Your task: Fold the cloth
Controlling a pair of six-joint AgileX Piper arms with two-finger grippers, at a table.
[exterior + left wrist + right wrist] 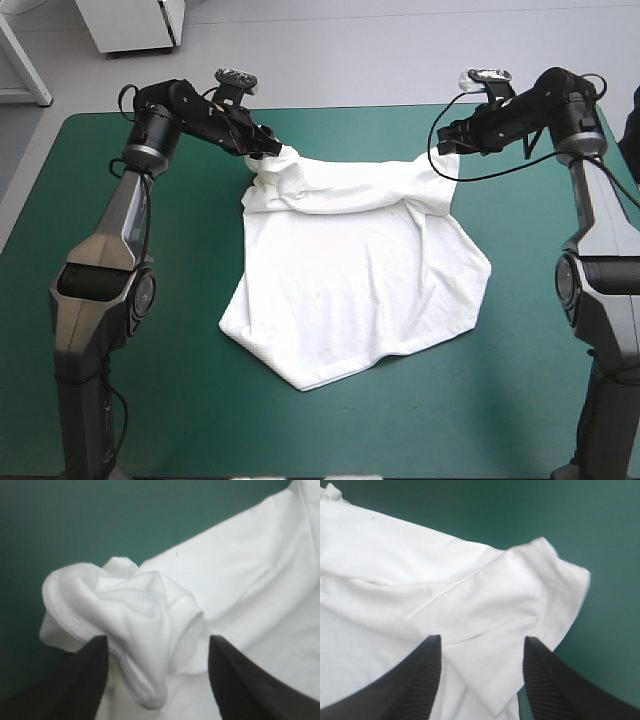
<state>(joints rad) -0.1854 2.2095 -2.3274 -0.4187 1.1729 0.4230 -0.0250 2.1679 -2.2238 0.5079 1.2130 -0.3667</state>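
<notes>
**Grippers opening to release both sleeves**

The T-shirt (355, 270) lay spread on the cover (150, 400). Its sleeve line ran straight from the left gripper (266, 150) to the right gripper (446, 141), and its hem lay well in front of both. Each gripper stood with its fingers wide apart and a sleeve between them: the bunched left sleeve (125, 615) and the flatter right sleeve (545, 590). Neither appeared to pinch cloth, though contact at the fingertips was hard to judge. With both arms equally near, the next move likely called for letting go of both sleeves together.
</notes>
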